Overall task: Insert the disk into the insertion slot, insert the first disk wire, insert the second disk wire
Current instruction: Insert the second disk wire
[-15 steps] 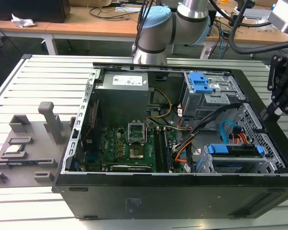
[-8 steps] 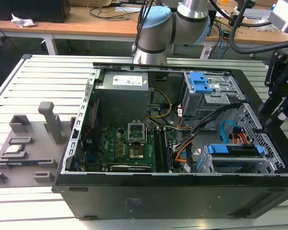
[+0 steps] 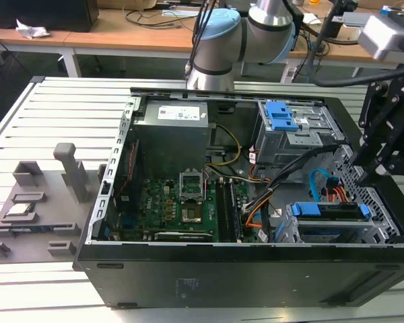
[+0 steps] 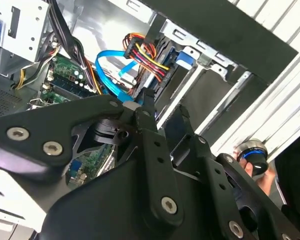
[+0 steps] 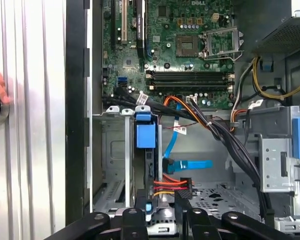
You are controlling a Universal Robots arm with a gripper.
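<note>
- the disk [image 3: 326, 210] in its blue carrier already sits in the insertion slot [image 3: 384, 229], near the computer case's [image 3: 222, 269] corner at the exterior view's right.
- the gripper [image 5: 162, 207] hovers just above the disk's connector end, by the multicoloured power wire [image 5: 172, 184] and blue data cable [image 5: 190, 164]; judging by this, a wire step is in hand.
- whether the fingers are released or clenched, i cannot tell.
- seating a plug would call for square alignment with its socket.

Open room was left above the circuit board [image 3: 182, 202] at the exterior view's left; the right corner was crowded by cables [image 3: 283, 185] and the disk [image 3: 326, 210].
</note>
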